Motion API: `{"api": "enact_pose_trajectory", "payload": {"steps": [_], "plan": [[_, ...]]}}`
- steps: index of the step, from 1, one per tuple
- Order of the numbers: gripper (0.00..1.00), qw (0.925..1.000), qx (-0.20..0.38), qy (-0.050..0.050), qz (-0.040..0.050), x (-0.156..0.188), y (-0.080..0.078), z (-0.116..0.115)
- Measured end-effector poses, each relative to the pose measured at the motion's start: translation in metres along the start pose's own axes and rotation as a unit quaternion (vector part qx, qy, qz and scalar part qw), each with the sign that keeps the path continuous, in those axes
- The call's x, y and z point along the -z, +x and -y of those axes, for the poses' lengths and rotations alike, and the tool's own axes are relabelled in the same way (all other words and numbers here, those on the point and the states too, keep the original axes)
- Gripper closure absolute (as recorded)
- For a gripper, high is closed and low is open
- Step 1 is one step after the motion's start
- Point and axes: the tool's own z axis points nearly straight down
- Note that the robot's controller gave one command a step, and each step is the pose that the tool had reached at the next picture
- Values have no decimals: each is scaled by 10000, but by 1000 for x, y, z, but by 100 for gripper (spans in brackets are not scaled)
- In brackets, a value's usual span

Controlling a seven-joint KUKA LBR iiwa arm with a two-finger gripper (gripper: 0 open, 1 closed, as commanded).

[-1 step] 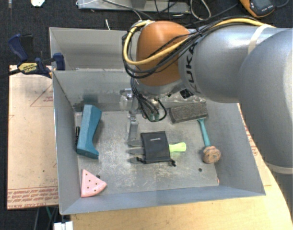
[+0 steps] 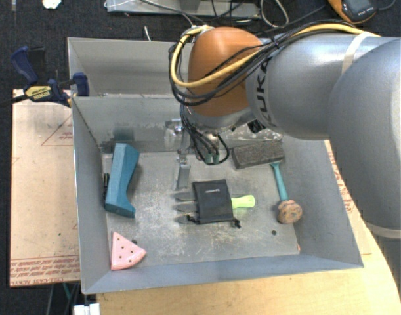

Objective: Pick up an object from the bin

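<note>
Grey arm overhead, gripper just beside black pouch.

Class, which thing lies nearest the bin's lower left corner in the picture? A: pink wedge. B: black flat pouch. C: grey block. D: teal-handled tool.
A: the pink wedge lies by the bin's lower left corner, below the blue block.
</note>
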Motion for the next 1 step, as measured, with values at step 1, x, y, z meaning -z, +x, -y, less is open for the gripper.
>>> {"api": "enact_pose_trajectory", "payload": {"steps": [1], "plan": [[0,9980,623,6,-47,-99,26,92]]}}
